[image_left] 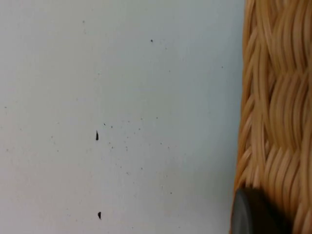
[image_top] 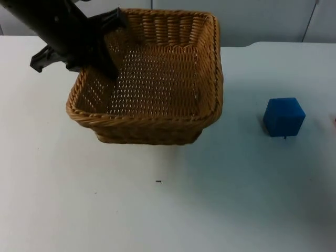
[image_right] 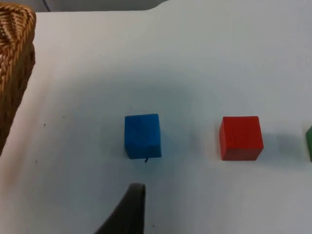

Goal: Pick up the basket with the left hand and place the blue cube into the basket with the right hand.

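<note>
The left hand [image_top: 107,50] sits at the far left rim of the wicker basket [image_top: 152,123], one finger reaching down inside the wall and the other outside it, so it appears clenched on the rim. The basket looks tilted, its left side raised and a shadow under its near edge, though whether its right side touches the desk [image_top: 168,210] cannot be told. In the left wrist view a black fingertip [image_left: 251,214] presses against the woven wall [image_left: 275,112], with speckled white desk beside it. The blue cube [image_top: 284,116] stands on the desk well to the right of the basket, apart from it, with bare surface all round. In the right wrist view the right hand hovers near the blue cube [image_right: 142,136]; one dark fingertip [image_right: 129,209] shows just short of the cube without touching it, and how far this hand is open cannot be told. A red cube [image_right: 241,137] stands beside the blue one on the side away from the basket, with a clear gap between them, and the edge of a green object [image_right: 309,142] lies past the red cube.
</note>
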`<control>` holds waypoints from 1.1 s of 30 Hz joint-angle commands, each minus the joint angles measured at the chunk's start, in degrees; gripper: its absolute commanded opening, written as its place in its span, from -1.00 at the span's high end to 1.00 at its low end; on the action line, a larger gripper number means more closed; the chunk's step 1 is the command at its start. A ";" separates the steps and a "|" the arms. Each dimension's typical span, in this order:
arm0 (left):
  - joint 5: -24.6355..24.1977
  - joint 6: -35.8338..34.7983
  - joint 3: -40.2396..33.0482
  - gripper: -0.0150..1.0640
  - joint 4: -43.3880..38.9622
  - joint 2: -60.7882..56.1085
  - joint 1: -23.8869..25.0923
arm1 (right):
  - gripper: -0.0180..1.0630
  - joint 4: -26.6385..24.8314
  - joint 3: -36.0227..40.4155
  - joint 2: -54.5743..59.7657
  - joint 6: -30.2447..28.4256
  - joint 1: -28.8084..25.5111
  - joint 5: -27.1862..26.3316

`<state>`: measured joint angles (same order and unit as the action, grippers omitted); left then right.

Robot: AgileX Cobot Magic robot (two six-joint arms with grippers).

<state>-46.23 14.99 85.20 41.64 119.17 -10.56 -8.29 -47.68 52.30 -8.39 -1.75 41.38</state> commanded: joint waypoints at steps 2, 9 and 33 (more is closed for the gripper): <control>-1.66 -1.75 0.16 0.98 1.39 -2.99 0.33 | -0.86 -3.61 -0.67 0.09 -4.11 0.68 -0.08; -2.05 -3.64 0.16 0.98 1.49 -4.51 0.71 | -0.86 -6.88 -7.12 4.69 -5.26 3.94 3.28; -1.91 -3.18 0.16 0.98 1.49 -4.51 0.71 | -0.76 2.14 -28.58 43.52 4.91 12.25 4.09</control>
<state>-47.98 11.86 85.20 41.64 115.59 -9.96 -7.47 -75.70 94.87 -4.51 10.22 45.87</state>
